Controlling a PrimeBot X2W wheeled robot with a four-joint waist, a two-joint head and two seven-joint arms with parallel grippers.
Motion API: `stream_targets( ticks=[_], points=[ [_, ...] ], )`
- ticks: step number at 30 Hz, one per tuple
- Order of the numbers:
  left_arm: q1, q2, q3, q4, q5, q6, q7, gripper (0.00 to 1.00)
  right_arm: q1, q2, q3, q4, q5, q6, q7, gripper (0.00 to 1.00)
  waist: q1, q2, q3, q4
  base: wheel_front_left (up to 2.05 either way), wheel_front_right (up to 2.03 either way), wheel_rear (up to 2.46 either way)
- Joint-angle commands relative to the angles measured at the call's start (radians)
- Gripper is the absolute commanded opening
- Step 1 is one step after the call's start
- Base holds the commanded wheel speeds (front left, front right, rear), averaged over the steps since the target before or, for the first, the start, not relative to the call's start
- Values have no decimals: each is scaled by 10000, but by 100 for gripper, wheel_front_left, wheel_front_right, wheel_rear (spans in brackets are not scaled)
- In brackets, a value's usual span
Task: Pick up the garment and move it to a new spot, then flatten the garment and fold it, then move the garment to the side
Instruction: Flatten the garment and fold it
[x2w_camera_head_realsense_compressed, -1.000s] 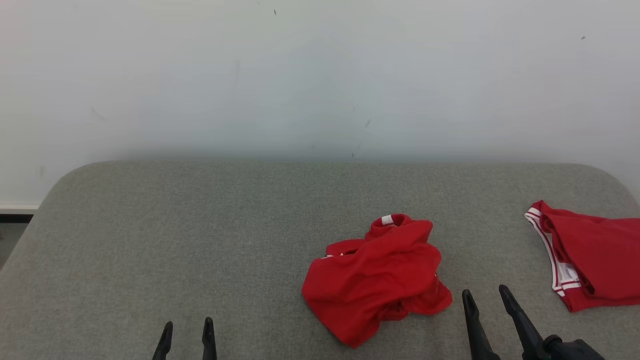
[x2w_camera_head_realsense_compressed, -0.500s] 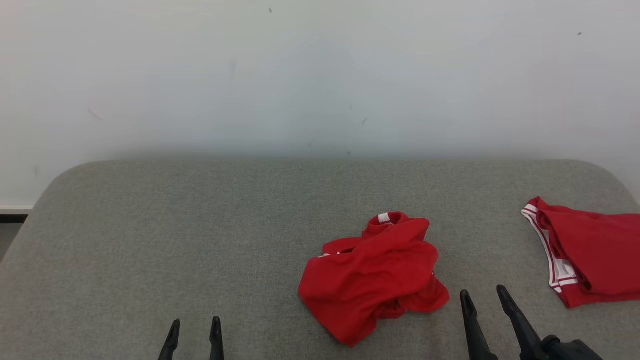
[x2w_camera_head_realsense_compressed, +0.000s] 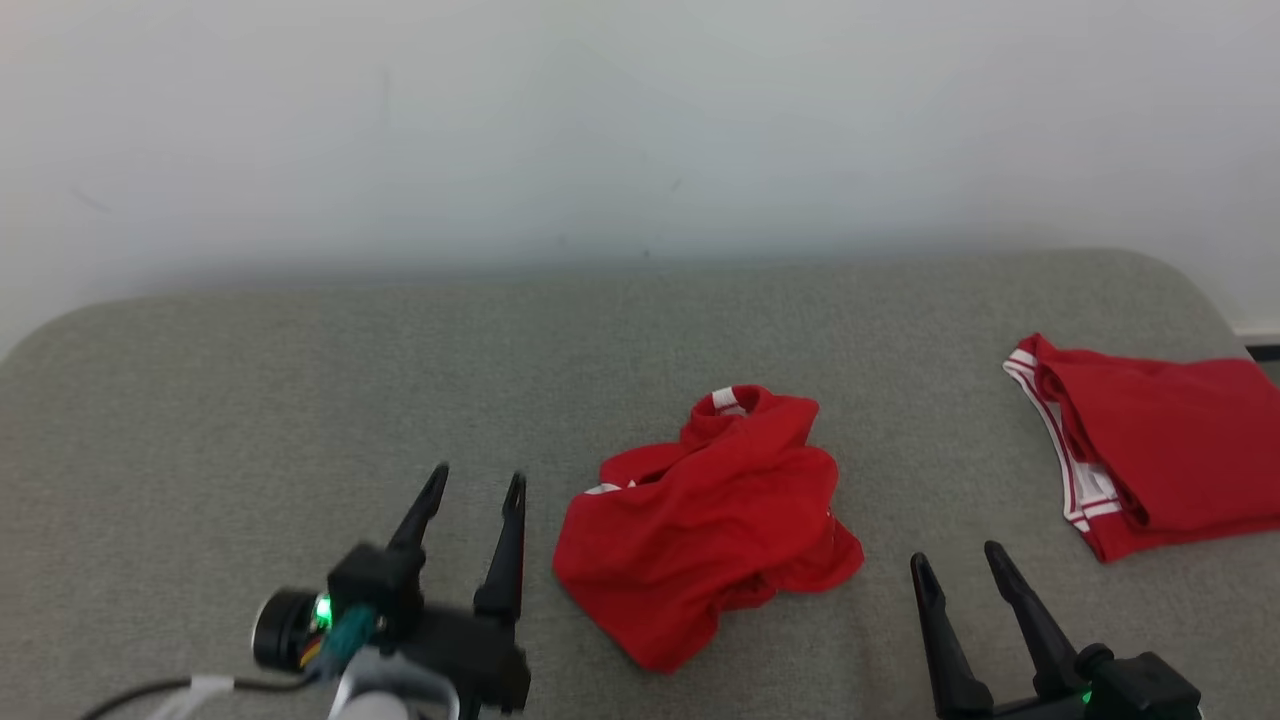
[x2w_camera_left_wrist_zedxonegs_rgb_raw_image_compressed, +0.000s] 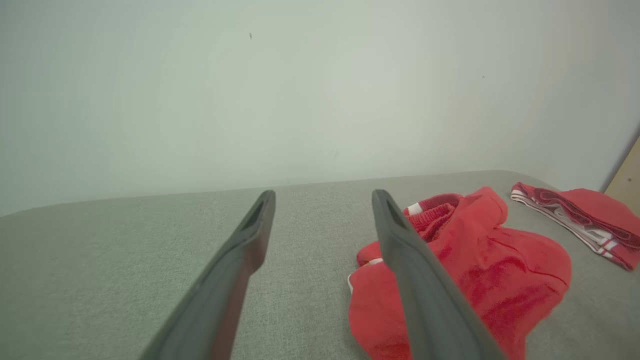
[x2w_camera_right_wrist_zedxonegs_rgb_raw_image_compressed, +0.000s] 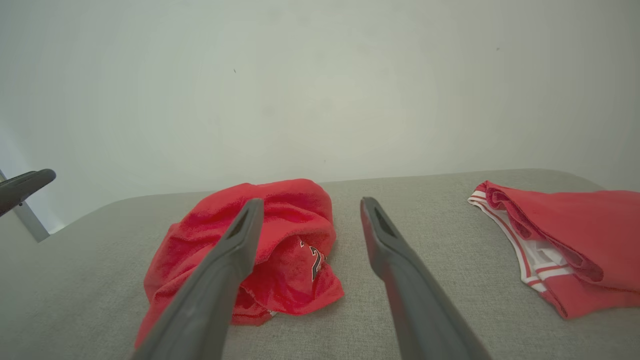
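1. Right wrist view is showing dark print on the crumpled red garment (x2w_camera_right_wrist_zedxonegs_rgb_raw_image_compressed: 290, 220); I cannot read it.
2. The garment is lying on the grey cushion (x2w_camera_head_realsense_compressed: 250, 400), between the grippers.
3. Left gripper (x2w_camera_head_realsense_compressed: 478, 476) and right gripper (x2w_camera_head_realsense_compressed: 955, 555) are both gaping, holding nothing.
4. Open cushion is stretching left; a second red cloth (x2w_camera_head_realsense_compressed: 1160, 450) is sitting near the right edge.

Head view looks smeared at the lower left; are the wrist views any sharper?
Head view: left gripper blurred at its base, garment crisp. Left wrist view: fingers soft near the lens, light even. Right wrist view: fingers soft too, garment fairly sharp.
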Motion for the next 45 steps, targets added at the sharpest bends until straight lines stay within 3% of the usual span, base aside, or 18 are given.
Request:
stream_targets(
  ticks=[1,8,19,23,32,42,43,44,45],
  points=[
    [-708,-12,-132,313,-185,-86,228,100,-173,-72,-36,-33,-18,-26,-6,100,-1,0,518,-424,0,0,0],
    [-3206,-18,-919,1680,-1431,-266,1029,100,-630,-116,-33,-154,-133,-26,-6,100,-1,0,1430,-897,0,0,0],
    [-6073,-3,-2841,3815,-3441,-163,2557,100,-1309,-184,147,-239,-184,-26,-6,100,-1,0,2474,-1490,0,0,0],
    [-6932,-11,-3463,4619,-3865,79,2661,100,-1504,-107,203,-243,-198,-26,-6,100,-1,0,2828,-1689,0,0,0],
    [-7719,-5,-4945,6262,-4635,462,3120,100,-1763,69,370,-179,-105,-26,-6,100,-1,0,3276,-2036,0,0,0],
    [-7797,10,-6200,7266,-5150,376,3838,100,-1832,254,257,-216,-118,-27,-6,100,-1,0,3357,-2230,0,0,0],
    [-7827,7,-6298,7260,-5152,320,3705,29,-1820,261,240,-208,-123,-27,-6,100,-1,0,3340,-2223,0,0,0],
    [-7861,-3,-6391,7182,-5176,219,3560,0,-1802,262,216,-198,-122,-27,-6,100,-1,0,3306,-2207,0,0,0],
    [-7911,-10,-6492,7092,-5178,140,3369,0,-1782,266,204,-186,-115,-27,-6,100,-1,0,3275,-2191,0,0,0]
  ],
)
